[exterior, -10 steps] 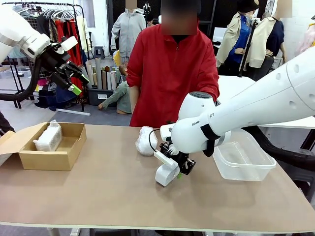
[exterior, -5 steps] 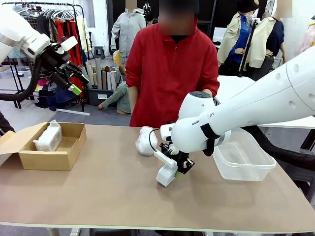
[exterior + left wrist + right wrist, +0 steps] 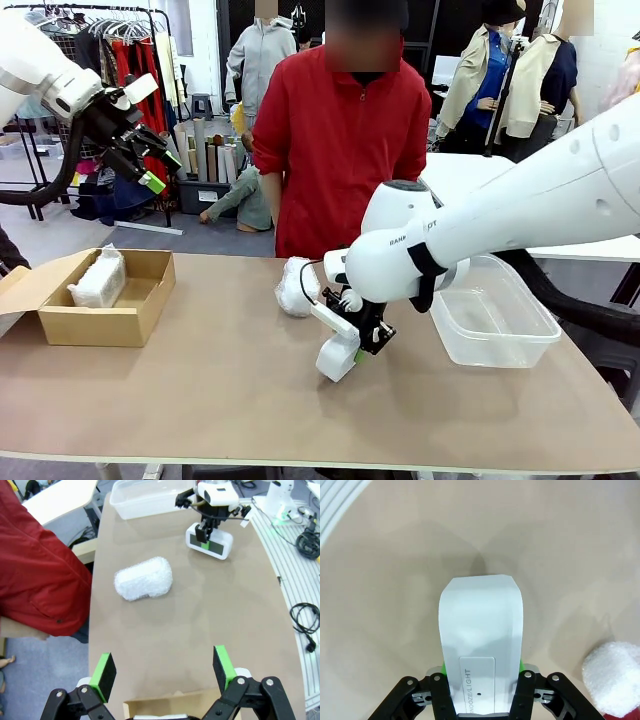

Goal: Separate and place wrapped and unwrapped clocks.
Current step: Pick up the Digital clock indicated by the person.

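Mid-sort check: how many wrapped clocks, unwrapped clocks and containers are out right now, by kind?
wrapped clocks: 2, one in the cardboard box, one lying on the table
unwrapped clock: 1, clamped in the right gripper
containers: 2, the cardboard box and the clear plastic tub
Total: 5

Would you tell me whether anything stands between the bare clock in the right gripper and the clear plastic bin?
Nothing visible does. The right gripper holds the bare clock, with open tabletop between it and the clear plastic bin; the wrapped clock lies on the other side.
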Controlling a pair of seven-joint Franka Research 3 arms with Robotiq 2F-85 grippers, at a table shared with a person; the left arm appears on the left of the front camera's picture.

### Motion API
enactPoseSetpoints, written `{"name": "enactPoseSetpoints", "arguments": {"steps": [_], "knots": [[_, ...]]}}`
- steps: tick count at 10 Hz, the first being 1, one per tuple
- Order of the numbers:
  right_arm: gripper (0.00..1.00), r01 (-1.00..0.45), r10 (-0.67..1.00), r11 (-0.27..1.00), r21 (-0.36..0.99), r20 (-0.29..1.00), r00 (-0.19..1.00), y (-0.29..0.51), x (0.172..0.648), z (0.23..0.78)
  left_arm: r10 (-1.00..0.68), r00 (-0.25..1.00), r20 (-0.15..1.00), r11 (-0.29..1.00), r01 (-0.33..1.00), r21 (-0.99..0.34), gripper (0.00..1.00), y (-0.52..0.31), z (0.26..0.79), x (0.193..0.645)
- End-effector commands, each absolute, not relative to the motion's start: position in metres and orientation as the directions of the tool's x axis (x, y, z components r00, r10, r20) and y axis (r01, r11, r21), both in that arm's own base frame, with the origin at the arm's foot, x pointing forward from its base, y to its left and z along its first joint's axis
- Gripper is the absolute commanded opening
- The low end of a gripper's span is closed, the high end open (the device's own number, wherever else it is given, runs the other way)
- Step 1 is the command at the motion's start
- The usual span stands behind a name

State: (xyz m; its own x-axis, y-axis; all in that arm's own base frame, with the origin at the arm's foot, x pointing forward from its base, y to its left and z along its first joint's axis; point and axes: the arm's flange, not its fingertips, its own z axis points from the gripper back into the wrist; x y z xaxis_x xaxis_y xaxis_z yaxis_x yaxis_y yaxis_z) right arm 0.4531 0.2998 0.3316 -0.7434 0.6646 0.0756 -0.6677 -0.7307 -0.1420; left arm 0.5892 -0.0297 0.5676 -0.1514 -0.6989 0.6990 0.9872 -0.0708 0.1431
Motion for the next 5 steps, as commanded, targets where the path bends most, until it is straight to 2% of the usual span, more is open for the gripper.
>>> {"name": "enactPoseSetpoints", "arguments": {"steps": [1,5], "knots": [[0.0,-0.742,0.729,-0.657,-0.133,0.138,-0.67,0.301,0.446,0.373,-0.698,-0.153,0.699,-0.071,0.987,0.145,1.0,-0.029,0.569,0.588],[0.0,-0.847,0.828,-0.51,-0.152,0.18,-0.531,0.312,0.426,0.423,-0.698,-0.153,0.699,-0.071,0.987,0.145,1.0,-0.029,0.569,0.588]]}}
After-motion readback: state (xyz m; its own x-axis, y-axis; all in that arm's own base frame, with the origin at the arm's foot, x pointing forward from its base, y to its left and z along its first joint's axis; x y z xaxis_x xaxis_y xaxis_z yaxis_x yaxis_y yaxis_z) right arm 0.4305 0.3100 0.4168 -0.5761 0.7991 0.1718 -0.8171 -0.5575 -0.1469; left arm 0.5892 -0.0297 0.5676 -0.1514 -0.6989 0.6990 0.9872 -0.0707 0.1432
